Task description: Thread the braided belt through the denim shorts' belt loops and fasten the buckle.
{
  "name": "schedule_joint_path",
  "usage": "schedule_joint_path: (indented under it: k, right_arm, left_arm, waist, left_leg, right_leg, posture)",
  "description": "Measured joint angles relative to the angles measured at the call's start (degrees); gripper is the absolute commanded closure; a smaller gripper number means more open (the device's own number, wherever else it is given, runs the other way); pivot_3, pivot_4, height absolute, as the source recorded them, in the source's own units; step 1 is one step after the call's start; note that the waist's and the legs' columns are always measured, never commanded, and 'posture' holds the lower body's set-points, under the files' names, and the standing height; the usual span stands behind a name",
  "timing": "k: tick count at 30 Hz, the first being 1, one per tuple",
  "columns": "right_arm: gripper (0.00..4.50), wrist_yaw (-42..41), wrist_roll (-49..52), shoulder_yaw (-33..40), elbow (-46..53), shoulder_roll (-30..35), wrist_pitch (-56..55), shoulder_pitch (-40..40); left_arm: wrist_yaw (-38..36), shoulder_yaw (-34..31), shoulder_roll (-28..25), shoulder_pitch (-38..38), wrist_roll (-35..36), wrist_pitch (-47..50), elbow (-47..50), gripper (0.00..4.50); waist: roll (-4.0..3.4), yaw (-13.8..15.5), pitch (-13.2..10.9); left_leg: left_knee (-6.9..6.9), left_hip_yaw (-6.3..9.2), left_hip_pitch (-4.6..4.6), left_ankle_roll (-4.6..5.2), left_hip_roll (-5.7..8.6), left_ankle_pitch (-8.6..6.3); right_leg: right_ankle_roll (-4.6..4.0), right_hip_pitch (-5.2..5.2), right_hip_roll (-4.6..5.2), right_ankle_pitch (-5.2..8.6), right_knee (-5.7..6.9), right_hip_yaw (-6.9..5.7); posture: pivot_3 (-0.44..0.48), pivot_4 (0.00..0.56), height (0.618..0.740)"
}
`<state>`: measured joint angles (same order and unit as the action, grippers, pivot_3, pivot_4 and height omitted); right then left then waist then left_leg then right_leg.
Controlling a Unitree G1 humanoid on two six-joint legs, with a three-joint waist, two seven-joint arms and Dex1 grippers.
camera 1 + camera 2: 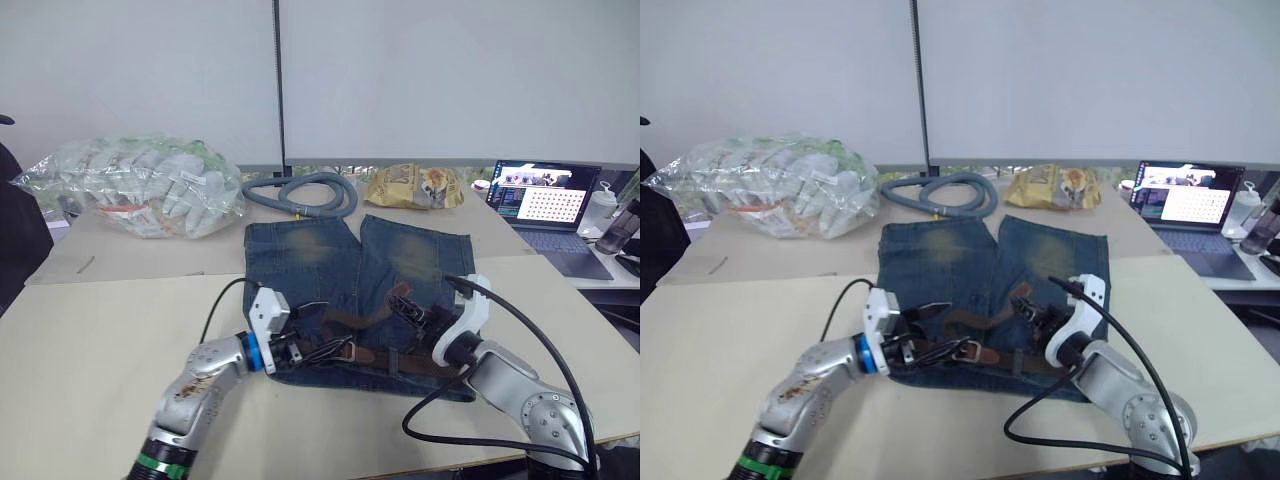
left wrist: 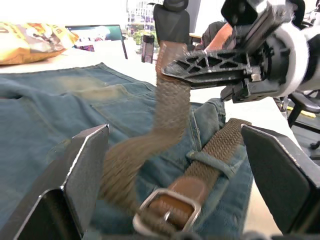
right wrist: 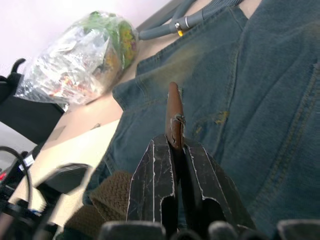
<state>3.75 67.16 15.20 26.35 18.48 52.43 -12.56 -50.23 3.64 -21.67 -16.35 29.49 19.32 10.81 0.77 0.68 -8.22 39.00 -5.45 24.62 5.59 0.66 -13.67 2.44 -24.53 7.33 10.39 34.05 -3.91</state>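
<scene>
I am pinching the belt's brown tip between my right gripper's closed fingers, lifting it in the middle of the frame above the shorts. My left gripper is hovering with its fingers spread wide over the buckle, lower centre, on the waistband. The strap is passing under a belt loop beside it.
</scene>
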Motion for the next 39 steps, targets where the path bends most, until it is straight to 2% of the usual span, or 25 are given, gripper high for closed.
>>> schedule_joint_path:
  k: [6,9,10,13,18,20,30,39]
  right_arm:
    - [4.5,-3.82,-0.68,0.77,0.08,4.56,0.0,0.92]
    - [4.5,-7.83,-4.06,-0.49,0.76,9.66,-0.02,1.9]
    - [4.5,-9.46,-5.96,-1.08,1.17,11.47,-0.17,2.21]
    - [4.5,-11.46,-8.1,-1.26,1.58,12.31,-0.89,2.34]
    - [4.5,-15.1,-11.76,-2.61,3.45,15.44,-0.91,2.4]
    - [4.5,-16.34,-13.1,-3.2,4.07,16.5,-0.91,2.7]
    - [4.5,-20.09,-17.55,-3.55,6.65,20.73,-0.85,2.97]
    - [4.5,-22.14,-19.37,-3.45,7.41,23.64,-0.65,3.74]
  left_arm:
    - [-1.05,-5.89,-0.83,-2.82,4.6,1.07,-2.8,0.06]
    - [-0.61,-6.44,0.83,-4.2,5.42,1.07,-5.04,0.88]
    - [-0.86,-5.89,1.01,-4.27,5.12,0.98,-5.83,1.33]
    - [-1.8,-4.05,1.6,-4.29,4.0,0.67,-6.95,2.18]
    - [-3.88,0.53,2.29,-6.04,-0.62,-2.59,-10.09,3.92]
    - [-4.89,2.1,2.61,-7.11,-2.52,-4.34,-11.9,4.43]
    - [-9.33,7.88,3.25,-10.16,-9.72,-10.62,-18.36,4.43]
    - [-11.26,11.38,3.55,-13.24,-14.93,-12.13,-23.05,4.43]
  waist:
    - [-0.01,0.1,-0.01]
    - [-0.01,0.09,-0.01]
    - [-0.01,0.04,-0.01]
    - [-0.01,0.05,-0.01]
    - [0.0,0.19,-0.01]
    - [0.0,0.3,-0.01]
    - [0.0,0.57,-0.01]
    - [0.01,0.97,-0.02]
  left_leg:
    - [0.01,0.01,-0.01,-0.01,0.02,0.01]
    - [0.02,0.0,-0.01,0.03,0.13,0.0]
    - [0.02,-0.01,-0.01,0.04,0.17,0.0]
    - [0.02,-0.01,-0.01,0.05,0.17,0.0]
    - [0.04,0.0,-0.01,0.05,0.18,0.0]
    - [0.05,0.01,0.0,0.06,0.19,0.0]
    - [0.09,0.02,0.0,0.12,0.22,-0.02]
    - [0.14,0.02,0.0,0.17,0.21,-0.03]
  right_leg:
    - [0.03,0.06,-0.03,0.01,0.01,-0.01]
    - [0.11,0.1,-0.01,0.04,0.0,0.01]
    - [0.12,0.1,0.0,0.05,0.01,0.03]
    - [0.14,0.1,0.0,0.06,0.01,0.02]
    - [0.13,0.11,0.02,0.06,0.0,0.02]
    - [0.13,0.11,0.07,0.06,0.0,0.02]
    - [0.13,0.11,0.15,0.05,0.0,0.02]
    - [0.14,0.14,0.19,0.05,0.0,0.01]
  posture:
    - [0.0,0.15,0.74]
    - [0.0,0.15,0.74]
    - [0.0,0.15,0.74]
    - [0.0,0.15,0.74]
    - [0.0,0.15,0.74]
    - [0.0,0.15,0.74]
    - [0.0,0.15,0.74]
    - [0.0,0.15,0.74]
